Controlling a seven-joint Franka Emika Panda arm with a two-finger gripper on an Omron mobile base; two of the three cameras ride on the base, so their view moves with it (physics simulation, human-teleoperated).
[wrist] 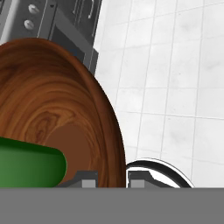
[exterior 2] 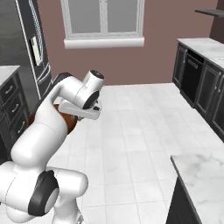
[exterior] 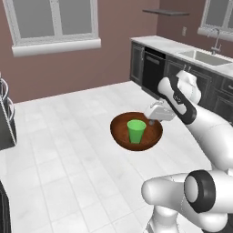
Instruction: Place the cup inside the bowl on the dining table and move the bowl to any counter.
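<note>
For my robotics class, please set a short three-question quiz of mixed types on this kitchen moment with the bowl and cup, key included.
1. True or false: the cup stands upright inside the bowl.
2. Multiple choice: what lies below the bowl in the left base view? A. the dining table; B. the tiled floor; C. the sink.
3. Short answer: which part of the bowl does the gripper clamp?

Key
1. True.
2. B: the bowl is carried in the air above the floor.
3. Its rim, with one finger inside the wall and one outside, as the hand view shows.
</note>
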